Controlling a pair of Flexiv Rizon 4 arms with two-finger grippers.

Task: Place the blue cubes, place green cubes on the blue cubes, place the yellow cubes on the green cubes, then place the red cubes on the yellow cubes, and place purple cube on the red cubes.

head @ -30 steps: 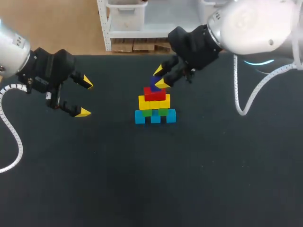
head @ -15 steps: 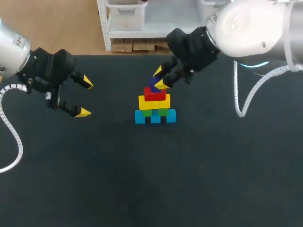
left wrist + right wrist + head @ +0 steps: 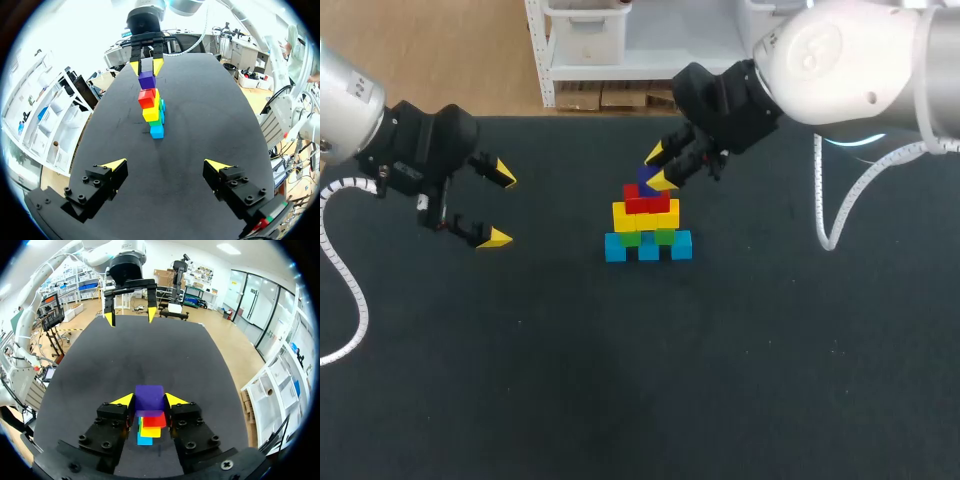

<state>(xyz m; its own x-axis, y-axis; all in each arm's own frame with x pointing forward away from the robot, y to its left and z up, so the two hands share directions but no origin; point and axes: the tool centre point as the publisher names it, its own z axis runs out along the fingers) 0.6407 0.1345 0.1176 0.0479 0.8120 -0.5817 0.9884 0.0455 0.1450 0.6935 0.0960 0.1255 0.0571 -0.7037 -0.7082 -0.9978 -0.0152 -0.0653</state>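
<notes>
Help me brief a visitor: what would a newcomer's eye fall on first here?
The bright cube tower at the middle of the dark table: blue at the base, then green, yellow and red. The right gripper is shut on the purple cube at its top. The left gripper hangs open, apart at the table's left side.

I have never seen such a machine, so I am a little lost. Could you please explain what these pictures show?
It is a two-armed robot at a black table. One picture looks down from above; the two round ones come from cameras on the wrists. The left pincer is open and empty. Stacked on the table: blue cubes at the bottom, then green cubes, yellow cubes, red cubes. The right pincer grips the purple cube on top.
</notes>
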